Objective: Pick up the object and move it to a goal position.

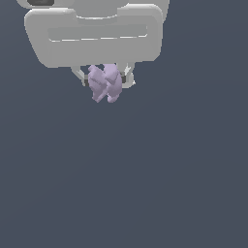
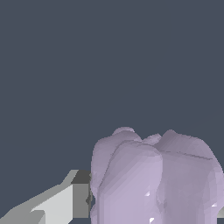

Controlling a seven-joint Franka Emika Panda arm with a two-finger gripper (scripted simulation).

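1. Gripper [image 1: 105, 80] sits at the top of the exterior view, white body filling most of the upper frame, fingers pointing down.
2. Fingers are closed on the object [image 1: 105, 83]; one finger shows at each side of it, both pressed against its flanks.
3. Object is a pale lilac lumpy blob with rounded lobes, matte, clearly narrower than the gripper body.
4. Its lower lobes hang below the fingertips; upper part is tucked between the fingers under the gripper body.
5. Wrist view: object [image 2: 157, 179] fills the lower part of the frame, close to the camera, lobes facing up into view.
6. One finger [image 2: 65, 201] is visible in the wrist view, its dark pad touching the side of the object. Opposite finger barely shows at the frame edge.
7. Background is flat dark blue-grey in both views; no contact between object and any surface is discernible.
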